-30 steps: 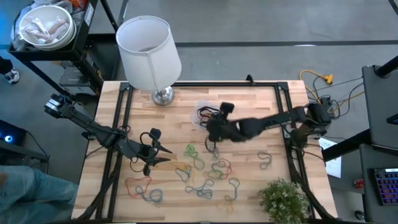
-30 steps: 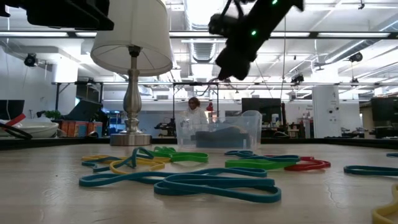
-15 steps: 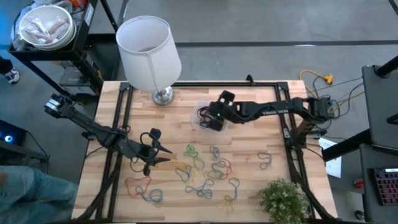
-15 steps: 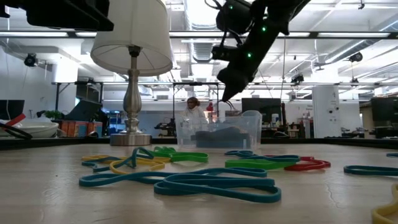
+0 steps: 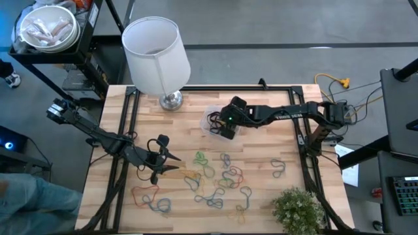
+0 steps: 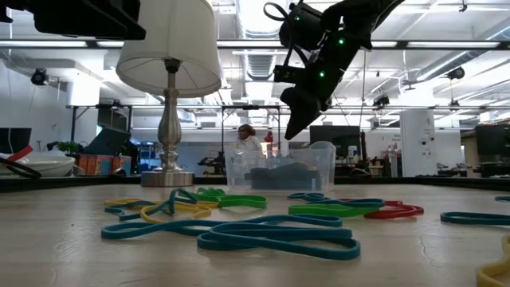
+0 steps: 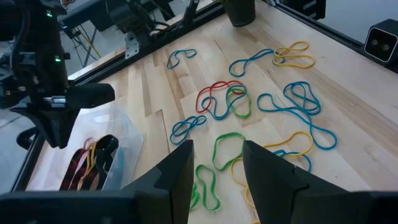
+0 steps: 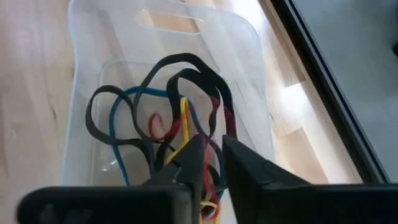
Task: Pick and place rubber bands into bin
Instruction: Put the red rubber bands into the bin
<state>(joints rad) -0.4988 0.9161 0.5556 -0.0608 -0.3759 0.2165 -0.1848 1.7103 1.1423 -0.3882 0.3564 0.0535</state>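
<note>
1. One bin on the table, clear plastic, just beside the lamp base; seen in the low view behind the loose bands.
2. Inside the bin: a tangle of rubber bands, at least one black, one blue, one red and one yellow; exact count impossible to tell in the overlap.
3. Loose bands spread over the near half of the table, roughly a dozen or more: blue, green, red, yellow and orange. One blue band lying apart toward the right side; one red band near the left front corner.
4. One lamp with white shade; one small green plant at the right front corner.
5. Right gripper stretched across from the right edge, tip directly over the bin; in the low view angled downward just above the rim. Fingers slightly apart with a narrow gap; nothing visibly clamped between them, bands lying below in the bin.
6. Left gripper high over the left part of the table, pointing at the loose bands; fingers apart, empty.
</note>
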